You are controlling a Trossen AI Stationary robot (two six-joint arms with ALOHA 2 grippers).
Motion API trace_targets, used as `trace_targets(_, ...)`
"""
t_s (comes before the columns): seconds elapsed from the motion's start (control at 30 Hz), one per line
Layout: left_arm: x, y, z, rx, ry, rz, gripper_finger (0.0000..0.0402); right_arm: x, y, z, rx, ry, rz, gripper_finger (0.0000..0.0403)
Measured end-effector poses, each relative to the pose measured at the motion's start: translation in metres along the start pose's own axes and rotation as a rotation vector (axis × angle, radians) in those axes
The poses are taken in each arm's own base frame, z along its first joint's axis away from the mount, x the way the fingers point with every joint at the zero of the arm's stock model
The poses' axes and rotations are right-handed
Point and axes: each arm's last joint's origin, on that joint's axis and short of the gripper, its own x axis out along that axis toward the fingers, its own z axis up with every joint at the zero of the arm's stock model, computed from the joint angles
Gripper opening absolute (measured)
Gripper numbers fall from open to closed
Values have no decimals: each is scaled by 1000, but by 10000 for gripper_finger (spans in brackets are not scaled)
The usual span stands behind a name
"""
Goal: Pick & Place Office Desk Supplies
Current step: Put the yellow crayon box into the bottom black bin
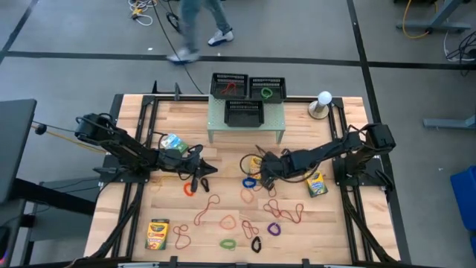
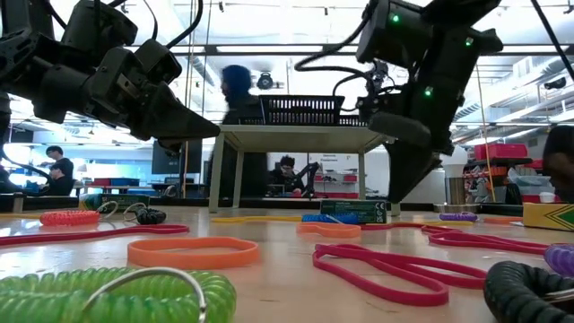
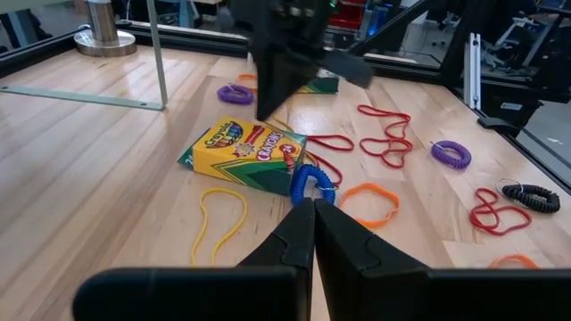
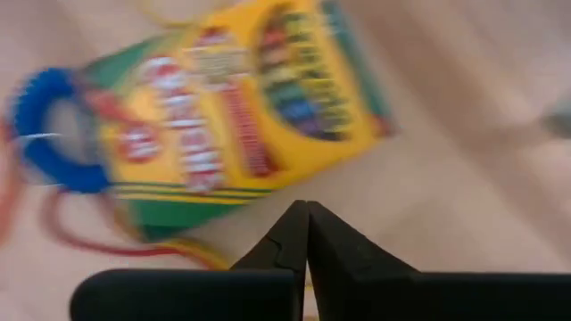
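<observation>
near the middle of the wooden table (image 1: 134, 223) we see a yellow-and-green crayon box (image 1: 257, 165) lying flat, with a blue coiled band (image 1: 249, 182) touching one end of it and a thin yellow loop (image 3: 217, 225) beside it. the right gripper (image 1: 262, 173) hangs just over this box, tilted downward, its two dark fingers (image 4: 308, 234) pressed tip to tip with nothing between them. the box fills much of the right wrist view (image 4: 236, 116), blurred.

three more crayon boxes lie around: one by the right arm (image 1: 316, 183), one at the near left corner (image 1: 158, 233), and one next to the left arm (image 1: 170, 141). thin loops in red (image 1: 288, 211), orange (image 1: 247, 195), green (image 1: 228, 243), purple (image 1: 274, 229) and black (image 1: 256, 244) are scattered over the near half of the table, well apart from the trays.

the left gripper (image 1: 199, 179) sits left of centre, above the boards, pointing toward the box; its fingers (image 3: 303, 239) are closed together and hold nothing.

at the far edge, a pale green perforated riser (image 1: 245, 123) carries one black mesh tray (image 1: 244, 112), with two more behind it (image 1: 228, 84) (image 1: 268, 88). a white-topped stand (image 1: 323, 103) stands at the far right corner. beyond the table a person's legs (image 1: 199, 26) cross the floor.
</observation>
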Motion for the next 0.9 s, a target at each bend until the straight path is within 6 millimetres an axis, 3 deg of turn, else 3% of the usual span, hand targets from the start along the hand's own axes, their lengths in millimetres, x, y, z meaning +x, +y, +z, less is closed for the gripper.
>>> trace_targets(0.23,0,0,0,-1,0,0,14,15,26,3,-9,-83,165,5)
trace_targets(0.37,0,0,0,-12,0,0,14,10,35,7,-14,-148,243,15)
trace_targets(0.63,0,0,0,-12,0,0,14,-15,20,11,44,-204,139,86)
trace_targets(0.9,0,0,0,-11,0,0,14,-8,-1,25,181,-187,79,150)
